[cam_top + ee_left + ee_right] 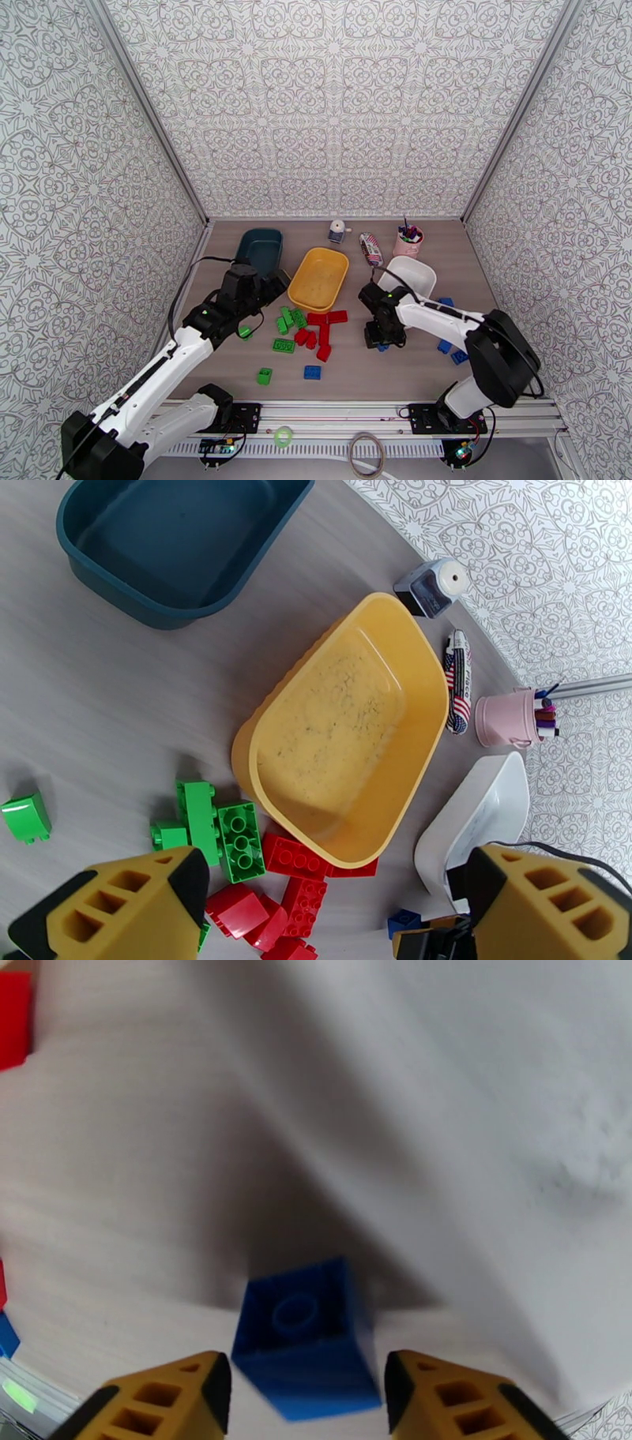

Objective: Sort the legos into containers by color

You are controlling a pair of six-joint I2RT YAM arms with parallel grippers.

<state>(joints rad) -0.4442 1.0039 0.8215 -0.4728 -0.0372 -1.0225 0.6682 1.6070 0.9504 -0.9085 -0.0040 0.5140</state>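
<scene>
Red legos (320, 331) and green legos (288, 320) lie in a pile in front of the yellow tray (294, 288); the same red bricks (296, 859) and green bricks (237, 839) appear in the left wrist view. My left gripper (272, 288) hovers open above that pile, nothing between its fingers (118, 906). The teal tray (261, 231) sits at the back left and the white tray (430, 272) at the right. In front of the white tray my right gripper (385, 335) is shut on a blue lego (304, 1339), tilted between the yellow fingers (174, 1398).
A pink cup of pens (408, 239), a flag-patterned tube (370, 249) and a small sharpener (339, 231) stand along the back wall. Loose blue bricks (446, 347) lie by the right arm. A green brick (264, 376) and a blue one (313, 372) lie near the front.
</scene>
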